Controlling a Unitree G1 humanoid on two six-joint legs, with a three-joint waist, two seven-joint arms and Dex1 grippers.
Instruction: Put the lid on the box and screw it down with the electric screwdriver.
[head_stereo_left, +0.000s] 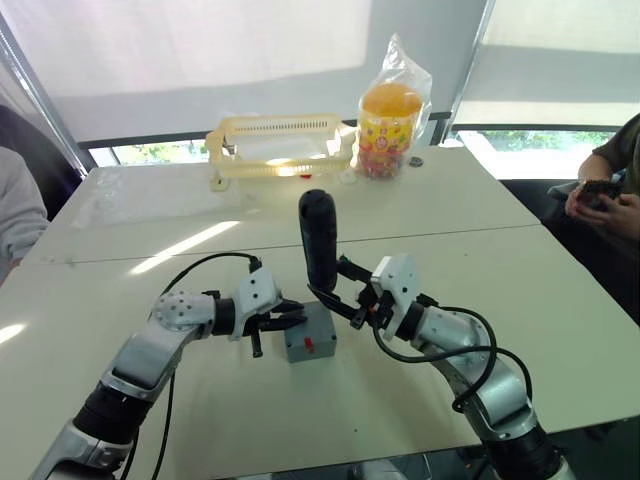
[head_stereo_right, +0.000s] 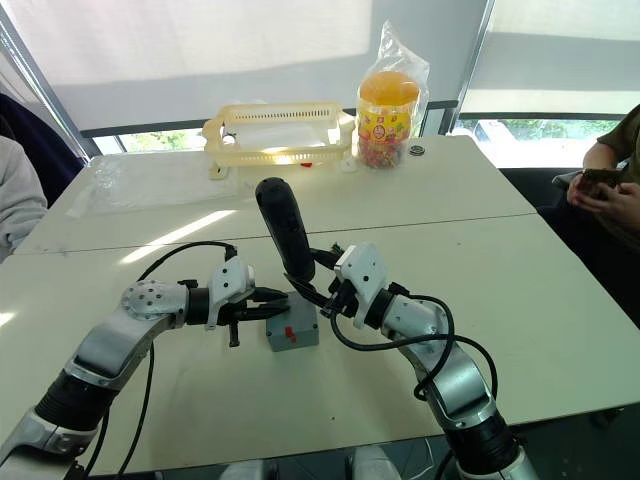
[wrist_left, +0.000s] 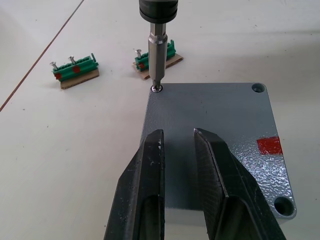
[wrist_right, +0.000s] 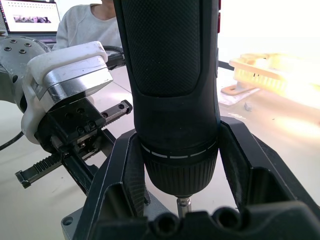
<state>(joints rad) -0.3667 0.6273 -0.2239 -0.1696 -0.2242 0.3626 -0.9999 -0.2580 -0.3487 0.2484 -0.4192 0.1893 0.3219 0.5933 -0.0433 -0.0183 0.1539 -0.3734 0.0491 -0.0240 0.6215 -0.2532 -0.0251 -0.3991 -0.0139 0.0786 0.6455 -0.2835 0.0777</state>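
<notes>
Right gripper (head_stereo_left: 347, 297) is clamped on the black cylindrical electric screwdriver (head_stereo_left: 319, 238), fingers on both sides of its barrel, tool standing near upright with a slight lean. Its thin metal bit (wrist_left: 157, 56) sits on a screw head at one corner hole of the flat square grey plastic lid (wrist_left: 210, 120). The lid is seated on the small grey plastic box (head_stereo_left: 309, 343), which stands on the white table (head_stereo_left: 560, 300) between the two arms, red mark on its side facing the camera. A red patch also shows on the lid top. Left gripper (head_stereo_left: 285, 319) has its two black fingers (wrist_left: 145, 190) a narrow gap apart, holding nothing, tips over the lid from the box's left side. Two small green terminal blocks (wrist_left: 76, 70) with screws lie on the table just beyond the box
</notes>
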